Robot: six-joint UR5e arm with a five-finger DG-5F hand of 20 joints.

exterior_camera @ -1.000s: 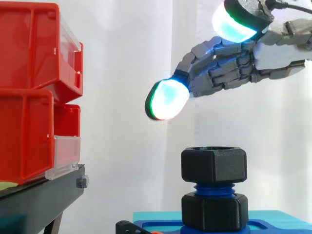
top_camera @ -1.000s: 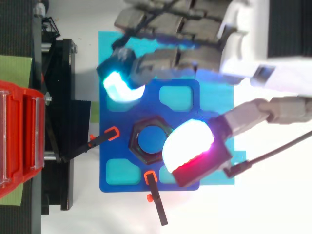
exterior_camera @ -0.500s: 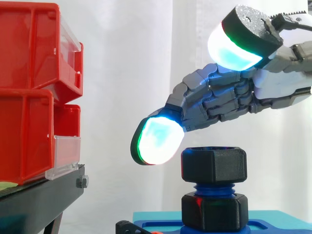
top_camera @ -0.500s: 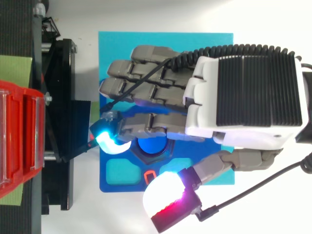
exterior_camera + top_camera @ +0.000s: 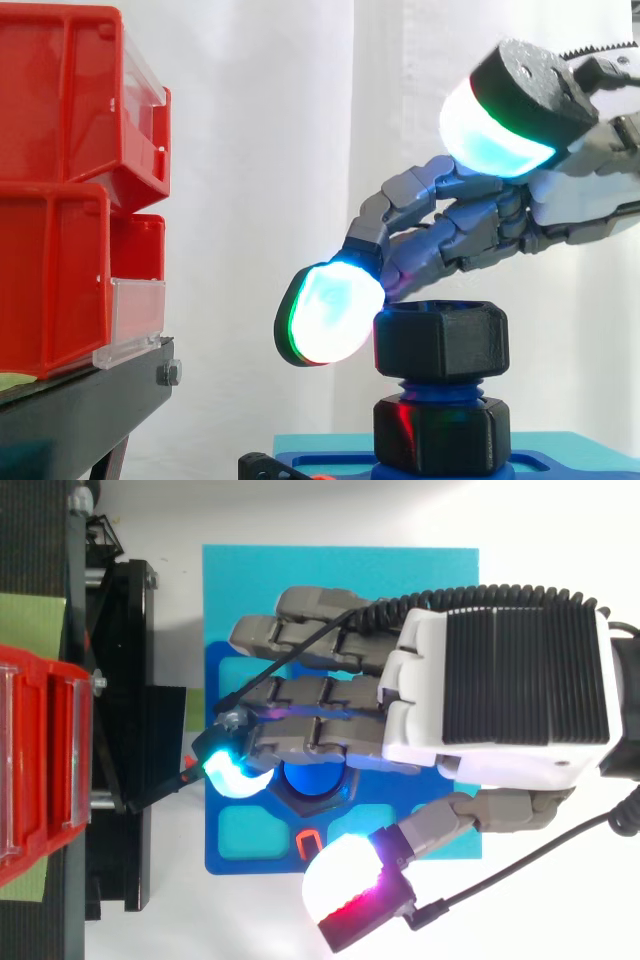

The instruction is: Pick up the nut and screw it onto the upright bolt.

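The white curtain fills the background behind my work, and in the side view the red bins are stacked at the left on their black stand. My hand reaches in from the right in that view, and from above its broad back covers much of the cyan mat. I have it open. The fingers stretch forward and slope down over the work with only a relaxed bend, and they close around nothing. The thumb stands well apart from them. From the side its glowing pad sits high above the nut, and from above it is off past the edge of the blue fixture plate. That plate lies on the mat and carries the upright bolt, whose blue thread shows between two black hex pieces. The lower one is a collar at the foot of the bolt. The upper one is the nut, which sits level on top of the bolt, directly beneath my fingers. One cyan-lit fingertip pad hangs against the nut's left flank, touching it or just short of it; I cannot tell which. From above, the bolt's blue top shows through the nut's hole. A small orange clamp tip lies on the plate near the nut.
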